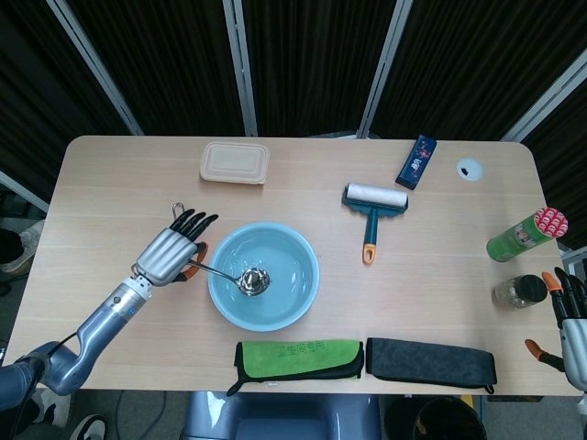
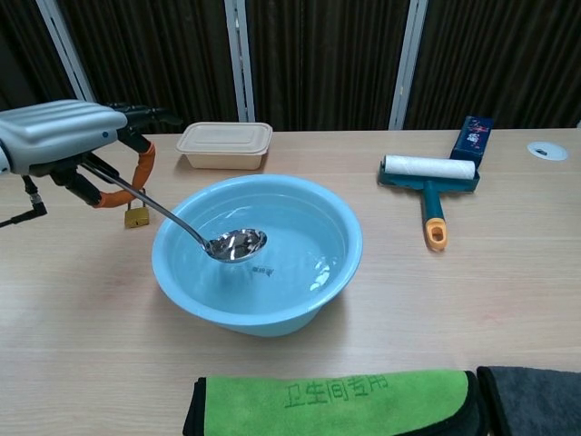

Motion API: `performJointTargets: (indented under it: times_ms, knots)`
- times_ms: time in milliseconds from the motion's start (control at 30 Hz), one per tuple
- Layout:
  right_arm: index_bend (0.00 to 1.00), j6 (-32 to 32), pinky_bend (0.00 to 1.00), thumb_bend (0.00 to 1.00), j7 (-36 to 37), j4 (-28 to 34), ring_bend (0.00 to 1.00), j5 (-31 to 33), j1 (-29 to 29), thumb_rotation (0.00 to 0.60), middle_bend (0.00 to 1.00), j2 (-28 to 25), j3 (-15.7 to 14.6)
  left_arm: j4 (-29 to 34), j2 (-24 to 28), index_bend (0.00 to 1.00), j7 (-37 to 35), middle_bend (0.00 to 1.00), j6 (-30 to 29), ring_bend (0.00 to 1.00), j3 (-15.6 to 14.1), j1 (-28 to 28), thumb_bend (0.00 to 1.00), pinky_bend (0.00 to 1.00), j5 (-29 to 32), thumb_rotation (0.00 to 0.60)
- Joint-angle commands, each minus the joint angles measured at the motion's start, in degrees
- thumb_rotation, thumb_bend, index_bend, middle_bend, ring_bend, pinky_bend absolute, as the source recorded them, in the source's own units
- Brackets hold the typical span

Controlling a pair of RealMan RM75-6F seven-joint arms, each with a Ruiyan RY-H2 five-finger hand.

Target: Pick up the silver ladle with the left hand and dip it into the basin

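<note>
The left hand [image 1: 169, 254] sits at the left side of the wooden surface [image 1: 440, 275], its fingers wrapped around the metal handle of the silver ladle [image 2: 234, 244]. The orange that shows there is part of the hand itself. From the hand, the thin handle slopes down to the right, and the ladle's bowl hangs inside the light blue basin [image 1: 295, 289], just right of the hand. In the chest view the bowl appears raised above the water, though whether it touches the surface is hard to judge. The arm behind the hand is cut off by the frame edge in that view.

Just beyond the fingertips lies a small brass padlock [image 2: 137, 215], partly covered by the hand in the head view. Farther beyond the hand, toward the far edge, rests a beige lidded food container [image 1: 235, 162].

Near the front edge, right of the hand, lie a folded green cloth [image 1: 297, 357] and a dark grey cloth [image 1: 430, 360]. Farther right are a lint roller [image 1: 374, 205] with a teal frame and a dark blue box [image 1: 415, 161].

Toward the right edge stand a green canister with a red-patterned lid [image 1: 525, 236] and a small dark-capped jar [image 1: 518, 291], its contents unreadable. The right hand [image 1: 570, 323] shows at the lower right corner, cut off by the frame, holding nothing, fingers apart.
</note>
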State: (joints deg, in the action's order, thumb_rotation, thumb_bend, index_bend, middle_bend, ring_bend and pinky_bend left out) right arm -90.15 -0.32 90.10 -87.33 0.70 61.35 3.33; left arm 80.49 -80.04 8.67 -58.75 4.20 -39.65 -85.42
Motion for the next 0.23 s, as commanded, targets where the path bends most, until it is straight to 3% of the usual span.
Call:
performJointTargets:
  times_ms: [33, 233]
  knots:
    - [0.00, -0.13, 0.00, 0.00, 0.01, 0.01, 0.00, -0.13, 0.06, 0.600, 0.00, -0.03, -0.05, 2.29, 1.82, 0.59, 2.01, 0.00, -0.81, 0.00, 0.40, 0.28, 0.41, 0.00, 0.17, 0.600]
    - [0.00, -0.39, 0.00, 0.00, 0.18, 0.05, 0.00, -0.43, 0.18, 0.600, 0.00, -0.09, -0.16, 5.54, 4.12, 0.59, 4.97, 0.00, -1.79, 0.00, 0.65, 0.62, 0.41, 0.00, 0.21, 0.600]
